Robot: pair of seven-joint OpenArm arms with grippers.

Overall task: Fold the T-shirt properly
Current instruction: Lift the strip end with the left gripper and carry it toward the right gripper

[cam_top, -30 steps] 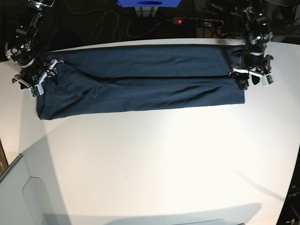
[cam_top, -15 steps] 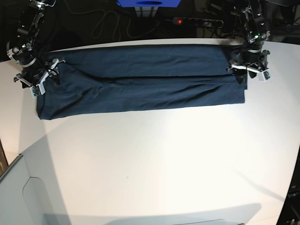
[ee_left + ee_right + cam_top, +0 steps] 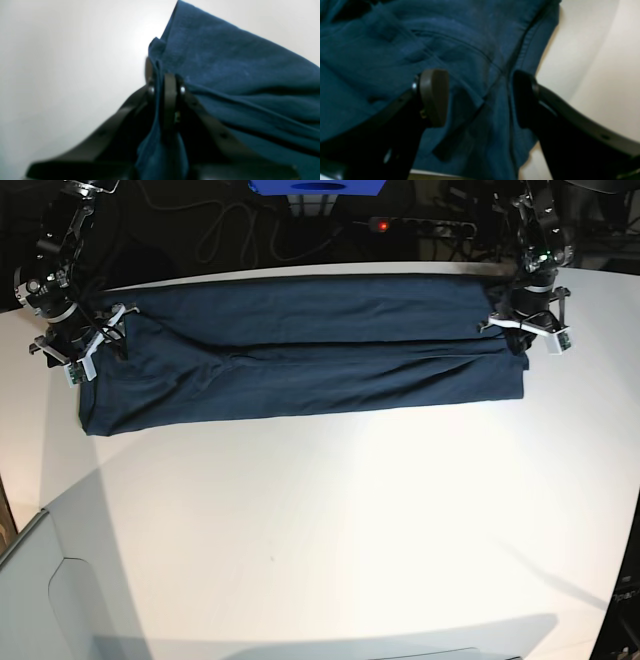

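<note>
One end pinched, the other end left loose

Left wrist view: your left pincer (image 3: 166, 87) is clamped together on a bunched edge of the T-shirt (image 3: 237, 75), cloth gathered between the jaws above the white tabletop (image 3: 62, 62); check that you caught every layer. Right wrist view: your right pincer (image 3: 480, 97) stands apart, jaws straddling the hem seam with fabric lying slack between them; keep this pincer still while the left one moves its end. Base view: the T-shirt (image 3: 300, 360) lies as a long band across the far tabletop (image 3: 350, 530), an arm at each end; carry only the left pincer's end inward, over the band
</note>
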